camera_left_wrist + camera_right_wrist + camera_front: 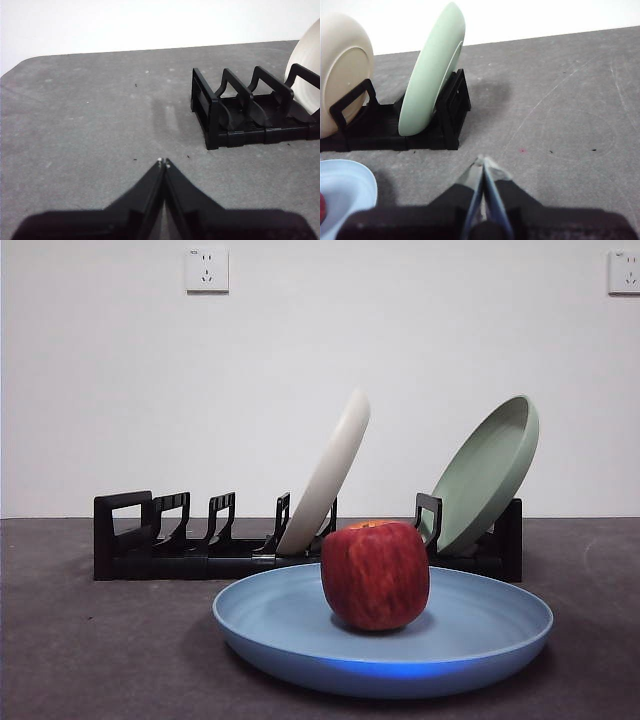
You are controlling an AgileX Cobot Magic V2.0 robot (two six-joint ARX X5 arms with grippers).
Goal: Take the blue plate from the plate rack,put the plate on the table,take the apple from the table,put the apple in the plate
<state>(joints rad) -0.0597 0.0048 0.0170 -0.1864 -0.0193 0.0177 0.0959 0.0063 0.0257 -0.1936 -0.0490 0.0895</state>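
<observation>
The light-blue plate [470, 625] lies flat on the dark grey table [90, 650], in front of the black plate rack [180, 540]. The dark-red apple [375, 573] sits upright in the middle of the plate. The right wrist view shows the plate's rim [350, 185] and a red sliver of the apple [322, 207] at its edge. My right gripper [483, 161] is shut and empty above bare table, beside the rack's end [452, 107]. My left gripper [163, 162] is shut and empty above bare table, near the rack's other end [210, 112]. Neither arm shows in the front view.
A cream-white plate [330, 475] leans in the middle of the rack and a pale green plate [490, 470] leans at its right end. Both show in the right wrist view, cream-white [342, 65] and green [432, 70]. Wall sockets [207, 270] are on the white wall.
</observation>
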